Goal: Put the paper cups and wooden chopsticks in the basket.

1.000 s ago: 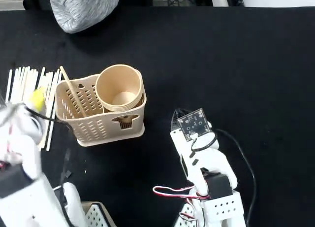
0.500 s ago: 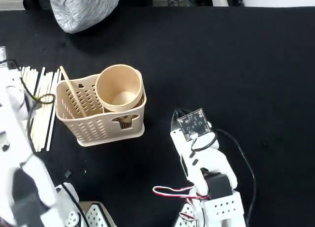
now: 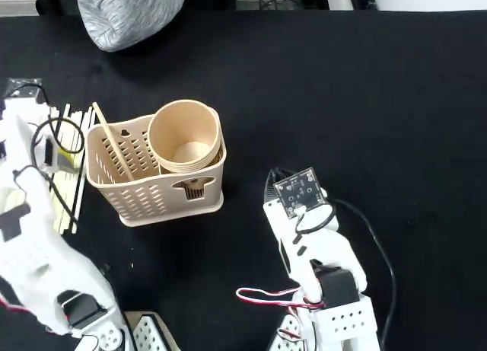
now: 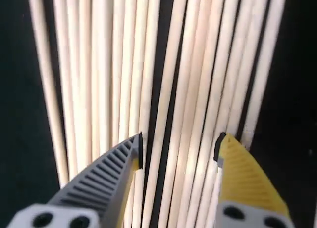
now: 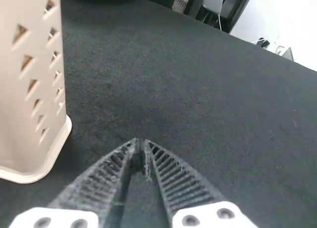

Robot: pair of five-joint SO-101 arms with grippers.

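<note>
Holds the left tool [image 4: 178,141] open just above the wooden chopsticks [image 4: 163,65] left of the basket [image 3: 152,193]; holds the right tool [image 5: 140,150] closed, empty, right of the basket.

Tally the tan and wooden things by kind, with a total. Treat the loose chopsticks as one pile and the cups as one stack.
Basket: 1
Stack of cups: 1
Chopstick standing in the basket: 1
Pile of loose chopsticks: 1
Total: 4

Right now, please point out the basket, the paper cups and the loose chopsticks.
basket [image 3: 156,195]: high view, front perforated wall.
paper cups [image 3: 186,141]: high view, inside of the top cup.
chopsticks [image 4: 198,89]: left wrist view, shaft of one stick in the pile.
</note>
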